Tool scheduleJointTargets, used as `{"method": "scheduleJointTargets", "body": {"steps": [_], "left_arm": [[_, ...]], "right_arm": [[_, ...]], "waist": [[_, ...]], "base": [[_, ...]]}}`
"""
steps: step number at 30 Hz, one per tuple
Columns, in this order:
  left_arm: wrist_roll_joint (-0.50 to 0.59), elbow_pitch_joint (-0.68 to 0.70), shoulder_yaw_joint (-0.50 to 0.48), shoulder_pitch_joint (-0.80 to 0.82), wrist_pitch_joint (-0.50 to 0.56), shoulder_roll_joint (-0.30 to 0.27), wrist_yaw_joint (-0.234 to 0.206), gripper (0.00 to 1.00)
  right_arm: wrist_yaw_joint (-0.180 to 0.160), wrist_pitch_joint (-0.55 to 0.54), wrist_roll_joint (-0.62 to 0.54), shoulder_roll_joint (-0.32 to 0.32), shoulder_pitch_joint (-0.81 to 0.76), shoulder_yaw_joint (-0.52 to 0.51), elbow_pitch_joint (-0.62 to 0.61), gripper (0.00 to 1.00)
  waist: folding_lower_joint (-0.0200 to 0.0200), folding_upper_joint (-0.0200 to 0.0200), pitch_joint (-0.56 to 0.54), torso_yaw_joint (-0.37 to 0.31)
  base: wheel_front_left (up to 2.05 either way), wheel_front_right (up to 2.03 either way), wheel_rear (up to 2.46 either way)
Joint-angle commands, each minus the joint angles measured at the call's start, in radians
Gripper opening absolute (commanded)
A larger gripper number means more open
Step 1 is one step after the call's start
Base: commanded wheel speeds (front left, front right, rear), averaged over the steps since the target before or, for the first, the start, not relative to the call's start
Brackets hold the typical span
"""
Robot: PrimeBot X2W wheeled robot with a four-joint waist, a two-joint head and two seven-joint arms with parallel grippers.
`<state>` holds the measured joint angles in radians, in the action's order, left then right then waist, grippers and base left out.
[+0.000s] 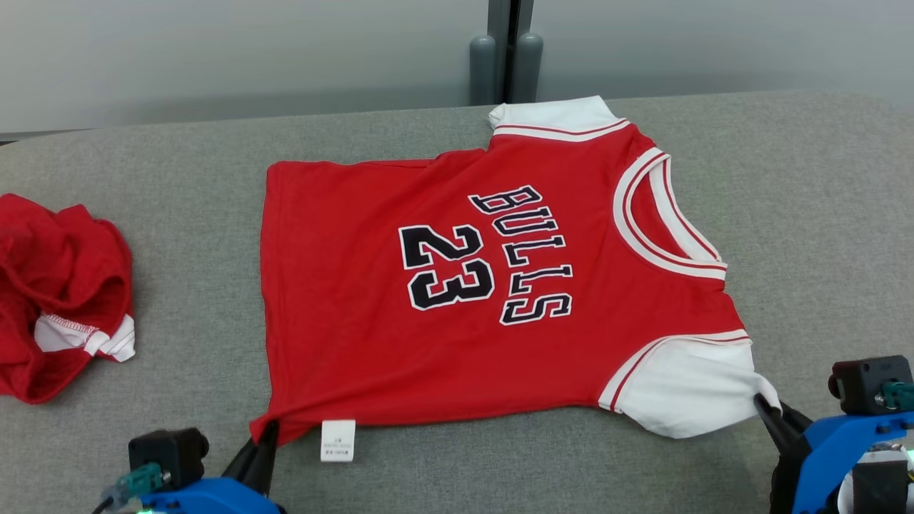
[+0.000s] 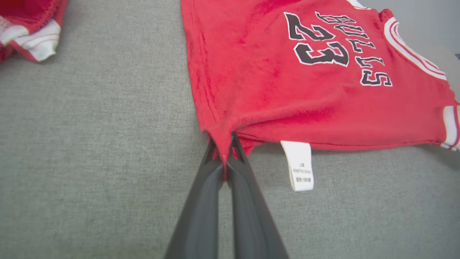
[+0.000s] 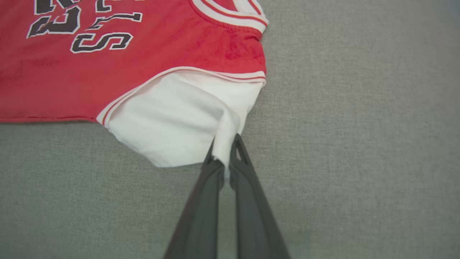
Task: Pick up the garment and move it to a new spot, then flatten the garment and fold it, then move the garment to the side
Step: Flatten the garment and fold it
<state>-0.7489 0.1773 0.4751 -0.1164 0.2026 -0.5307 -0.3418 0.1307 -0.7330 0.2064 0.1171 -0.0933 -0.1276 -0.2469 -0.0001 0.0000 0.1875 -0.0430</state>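
A red short-sleeved basketball jersey with white sleeves and black "BULLS 23" lettering [image 1: 457,300] lies spread in the middle of the grey cloth-covered table [image 1: 178,214], its collar to the right and its hem to the left.

The left gripper [image 1: 265,432] is clamped on the near hem corner. The right gripper [image 1: 765,408] is clamped on the near tip of the white sleeve [image 1: 685,385]. Both hold the near edge low over the table.

The flattening step looks nearly done, since the body lies smooth with only slight puckers at the two pinched points. The next move is probably the fold. It calls for lifting both corners together and carrying the near edge evenly toward the far edge.

The head view takes in the whole jersey, its far sleeve, and a crumpled red-and-white garment [image 1: 57,300] at the left, well apart.

The left wrist view shows red cloth bunched between the shut fingers [image 2: 201,201] and a white care label [image 2: 300,165] sticking out just beside them. The right wrist view shows a fold of white sleeve cloth drawn into its own fingers [image 3: 201,201].
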Motion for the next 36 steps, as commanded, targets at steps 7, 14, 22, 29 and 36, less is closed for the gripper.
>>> {"method": "scheduleJointTargets", "body": {"steps": [7,14,22,29,36], "left_arm": [[0.004,-0.041,0.005,0.175,0.021,0.033,0.043,0.00],[-0.010,-0.162,-0.005,0.302,-0.001,0.082,0.082,0.00],[-0.009,-0.356,0.011,0.454,-0.035,0.146,0.154,0.00],[0.007,-0.488,0.034,0.550,-0.050,0.179,0.192,0.00],[0.014,-0.565,0.051,0.595,-0.084,0.214,0.219,1.00]], "right_arm": [[0.000,0.049,-0.011,0.040,0.129,0.010,0.003,0.00],[0.000,0.100,0.019,0.089,0.307,0.044,0.143,0.00],[0.000,0.183,0.004,0.112,0.485,0.099,0.332,0.00],[0.000,0.253,-0.023,0.121,0.591,0.110,0.419,0.00],[0.000,0.321,-0.036,0.108,0.651,0.105,0.461,1.00]], "waist": [[0.0001,0.0000,0.014,0.018],[0.0001,0.0000,0.042,0.025],[0.0001,0.0000,0.089,0.045],[0.0001,0.0000,0.130,0.060],[0.0001,0.0000,0.147,0.076]], "base": [[0.00,0.00,0.00],[0.00,0.00,0.00],[0.00,0.00,0.00],[0.00,0.00,0.00],[0.00,0.00,0.00]]}}
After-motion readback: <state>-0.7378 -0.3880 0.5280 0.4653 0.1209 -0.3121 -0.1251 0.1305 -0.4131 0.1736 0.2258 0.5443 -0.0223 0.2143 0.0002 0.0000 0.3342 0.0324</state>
